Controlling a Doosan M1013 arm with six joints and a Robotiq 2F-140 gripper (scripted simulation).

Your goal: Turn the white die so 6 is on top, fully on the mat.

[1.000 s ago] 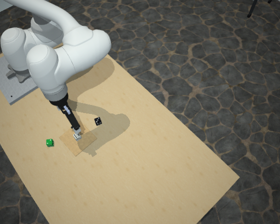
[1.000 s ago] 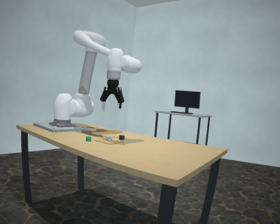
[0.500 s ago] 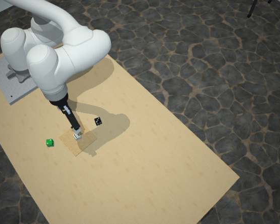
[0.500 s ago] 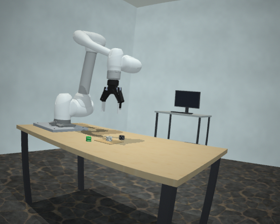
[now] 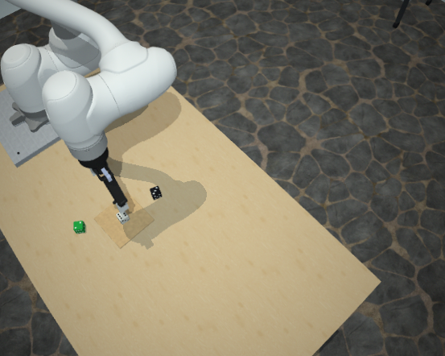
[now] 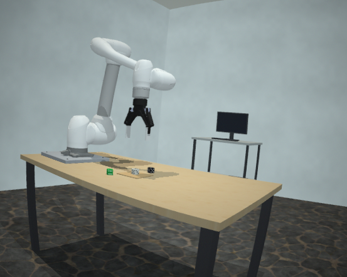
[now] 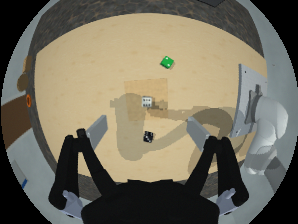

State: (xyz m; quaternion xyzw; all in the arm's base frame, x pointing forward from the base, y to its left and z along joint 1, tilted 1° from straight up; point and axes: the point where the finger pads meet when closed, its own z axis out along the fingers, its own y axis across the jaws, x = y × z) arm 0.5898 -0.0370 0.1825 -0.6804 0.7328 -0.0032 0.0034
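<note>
The white die [image 5: 122, 217] [image 6: 135, 171] [image 7: 147, 102] lies flat on the thin tan mat [image 5: 113, 234] [image 6: 126, 173] [image 7: 136, 88]. It is too small for me to read its top face. A green die [image 5: 79, 227] [image 6: 110, 172] [image 7: 166, 62] lies on the table beside the mat. A black die [image 5: 155, 192] [image 6: 150, 170] [image 7: 148, 136] lies on the table on the mat's other side. My gripper [image 6: 137, 136] [image 7: 147, 123] is open and empty. It points down and hangs high above the mat and the white die.
The wooden table [image 5: 227, 262] [image 6: 189, 194] bears the arm's grey base plate [image 5: 10, 121] [image 6: 61, 155] at one end. A side table with a monitor [image 6: 232, 123] stands apart by the wall.
</note>
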